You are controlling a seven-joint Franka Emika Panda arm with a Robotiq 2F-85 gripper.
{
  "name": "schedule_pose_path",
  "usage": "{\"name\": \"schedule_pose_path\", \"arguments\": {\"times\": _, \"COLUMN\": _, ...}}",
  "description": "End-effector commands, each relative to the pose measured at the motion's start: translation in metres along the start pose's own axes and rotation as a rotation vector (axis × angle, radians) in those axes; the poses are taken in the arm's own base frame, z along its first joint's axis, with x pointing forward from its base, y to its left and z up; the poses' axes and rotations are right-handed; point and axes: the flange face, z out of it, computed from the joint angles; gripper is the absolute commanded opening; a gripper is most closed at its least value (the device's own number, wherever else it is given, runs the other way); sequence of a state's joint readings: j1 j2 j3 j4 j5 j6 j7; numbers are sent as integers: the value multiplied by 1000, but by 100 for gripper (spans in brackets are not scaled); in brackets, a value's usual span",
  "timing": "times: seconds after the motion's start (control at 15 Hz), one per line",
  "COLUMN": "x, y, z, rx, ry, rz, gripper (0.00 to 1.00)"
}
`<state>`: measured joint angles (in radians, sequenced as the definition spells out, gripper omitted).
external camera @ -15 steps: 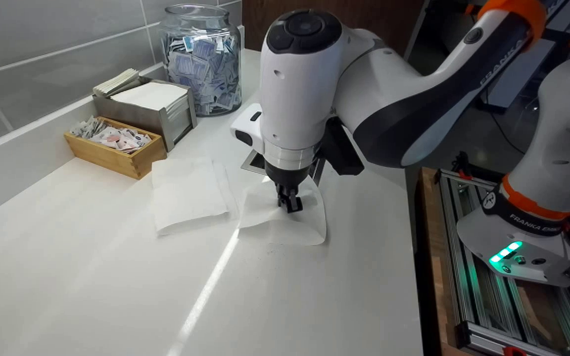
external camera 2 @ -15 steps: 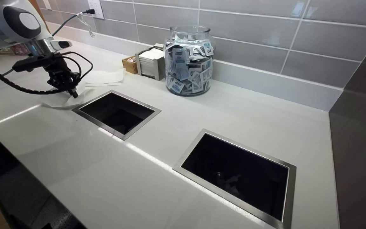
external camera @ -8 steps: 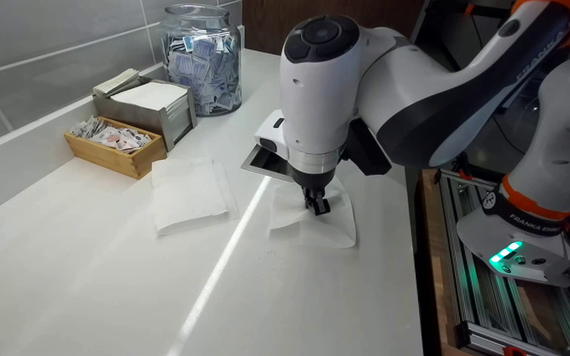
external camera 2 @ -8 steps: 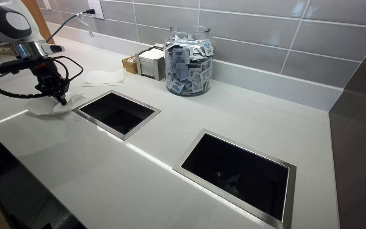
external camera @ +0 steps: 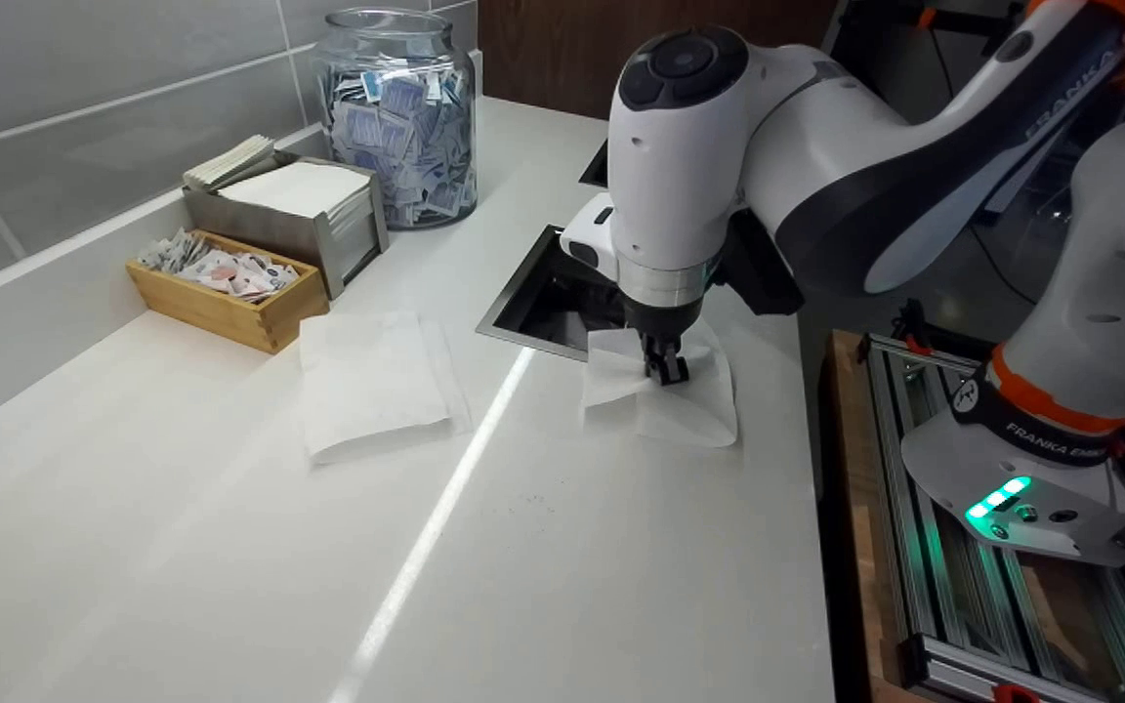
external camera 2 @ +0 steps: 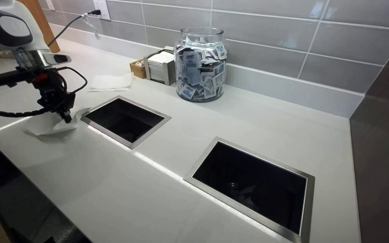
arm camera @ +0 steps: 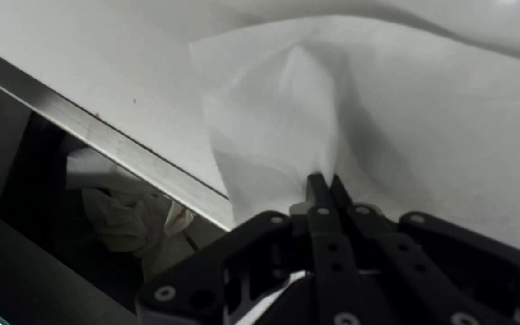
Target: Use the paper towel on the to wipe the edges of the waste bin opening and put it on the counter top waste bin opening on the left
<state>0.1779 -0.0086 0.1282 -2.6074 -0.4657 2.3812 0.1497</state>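
Note:
My gripper [external camera: 665, 374] is shut on a white paper towel [external camera: 689, 415], pinching it near its middle; the pinch shows in the wrist view [arm camera: 327, 178]. The towel spreads low over the counter, beside the steel rim [external camera: 533, 341] of a waste bin opening. In the wrist view the towel [arm camera: 278, 122] overlaps a part of this rim [arm camera: 151, 167]. In an exterior view the gripper [external camera 2: 67, 118] and towel [external camera 2: 46, 128] are left of this left opening [external camera 2: 108, 132]. A second opening [external camera 2: 241, 206] is farther right. Crumpled paper [arm camera: 120, 221] lies inside the left bin.
A folded paper stack [external camera: 372, 386] lies on the counter. A wooden box of packets [external camera: 221, 312], a steel napkin holder [external camera: 260, 229] and a glass jar of packets [external camera: 401, 146] stand along the tiled wall. Small crumbs [external camera: 523, 505] lie on the counter. The counter's front edge [external camera: 816, 527] is near the arm.
My gripper, with the towel held, has moved along the left side of the left opening toward the counter's front edge. More of that opening shows in an exterior view.

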Motion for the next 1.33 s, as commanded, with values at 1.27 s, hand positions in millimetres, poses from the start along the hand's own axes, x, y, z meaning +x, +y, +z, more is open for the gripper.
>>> {"name": "schedule_pose_path", "arguments": {"times": 1.27, "x": -15, "y": 20, "z": 11, "rx": 52, "ry": 50, "rz": 192, "gripper": 0}}
